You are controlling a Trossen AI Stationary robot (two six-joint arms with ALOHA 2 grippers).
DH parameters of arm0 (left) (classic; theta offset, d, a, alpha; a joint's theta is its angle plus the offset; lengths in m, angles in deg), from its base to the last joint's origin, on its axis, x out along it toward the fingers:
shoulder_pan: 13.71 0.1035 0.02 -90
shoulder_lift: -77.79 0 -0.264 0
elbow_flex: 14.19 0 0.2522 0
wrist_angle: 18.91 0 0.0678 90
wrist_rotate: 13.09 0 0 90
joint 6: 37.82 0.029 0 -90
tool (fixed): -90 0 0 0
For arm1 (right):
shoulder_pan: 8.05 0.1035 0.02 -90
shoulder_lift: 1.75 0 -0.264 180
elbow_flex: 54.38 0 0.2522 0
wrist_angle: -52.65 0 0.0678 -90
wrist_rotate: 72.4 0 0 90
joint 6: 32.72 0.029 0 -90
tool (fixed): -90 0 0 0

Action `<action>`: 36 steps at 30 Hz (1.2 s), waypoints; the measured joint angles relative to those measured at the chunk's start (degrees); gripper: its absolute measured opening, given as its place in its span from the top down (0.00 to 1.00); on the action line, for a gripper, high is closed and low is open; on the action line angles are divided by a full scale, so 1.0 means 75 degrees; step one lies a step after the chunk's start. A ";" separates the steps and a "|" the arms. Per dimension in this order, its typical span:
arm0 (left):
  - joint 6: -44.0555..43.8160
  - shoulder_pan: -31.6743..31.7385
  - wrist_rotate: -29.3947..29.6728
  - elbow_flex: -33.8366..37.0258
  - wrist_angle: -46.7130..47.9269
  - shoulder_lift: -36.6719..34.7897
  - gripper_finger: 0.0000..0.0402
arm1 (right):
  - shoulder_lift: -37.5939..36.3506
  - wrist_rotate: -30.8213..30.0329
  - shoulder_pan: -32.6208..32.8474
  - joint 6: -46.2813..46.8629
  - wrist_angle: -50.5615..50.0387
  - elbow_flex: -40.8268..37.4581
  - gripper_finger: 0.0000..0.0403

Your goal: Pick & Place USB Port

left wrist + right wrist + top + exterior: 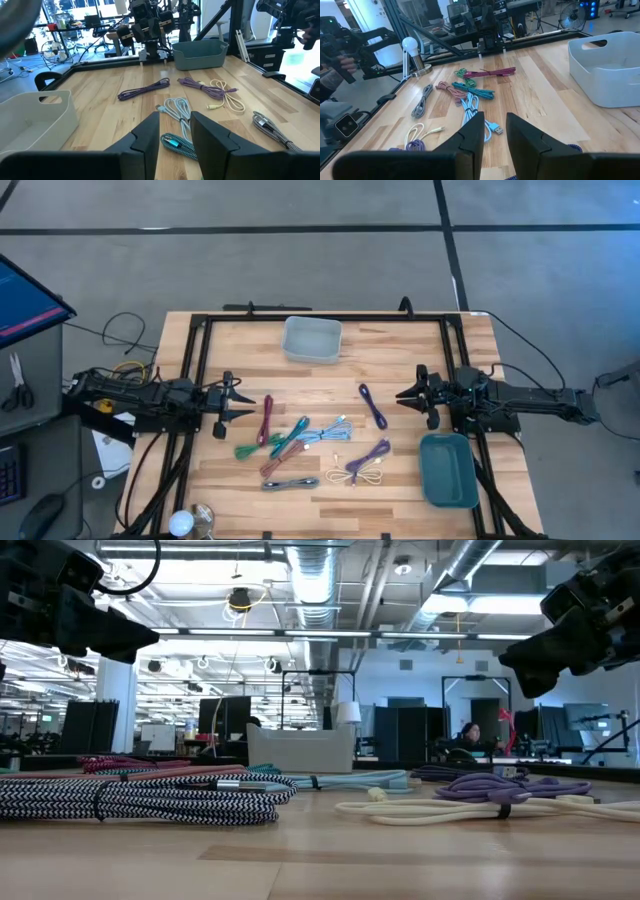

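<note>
Two arms wait at opposite sides of the wooden table [400, 480], both raised above it with nothing in their fingers. At the left side, the left gripper [245, 405] points inward toward the middle; in its wrist view its two fingers [150, 137] stand a little apart, with bare wood and a light blue cable [176, 109] showing through the gap, and they touch nothing. Just beyond its tips lies the cluster of bundled USB cables: a maroon cable [266, 420] nearest it, then a green cable [248, 449], a teal cable [291, 438] and a pink cable [276, 465] crossing each other, and a black-and-white braided cable [290, 483] toward the near edge. At the table's far edge, roughly central, sits a pale grey bin [312, 339]. Farther right come the light blue cable, a cream cable [368, 477] overlapped by a purple cable [369, 457], and a second purple cable [373, 406] lying alone. The right gripper [400, 396] hovers just beside that lone cable, its fingers [472, 135] likewise slightly parted and empty. A teal bin [448, 470] rests near the right front corner, below the right arm.
</note>
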 joint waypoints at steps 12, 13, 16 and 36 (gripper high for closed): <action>0.0000 0.0001 0.0000 -0.0001 -0.0002 0.0001 0.73 | 0.0002 -0.0001 -0.0003 -0.0001 0.0002 0.0000 0.82; 0.0000 0.0002 0.0000 0.0000 -0.0002 0.0002 0.73 | -0.0001 -0.0001 -0.0003 -0.0001 -0.0001 0.0000 0.82; 0.0000 0.0002 0.0000 0.0000 -0.0002 0.0002 0.73 | 0.0002 0.0001 0.0000 -0.0001 0.0000 0.0000 0.82; 0.0000 0.0002 0.0002 -0.0001 -0.0100 0.0000 0.73 | 0.0002 -0.0001 0.0000 -0.0001 0.0002 0.0000 0.82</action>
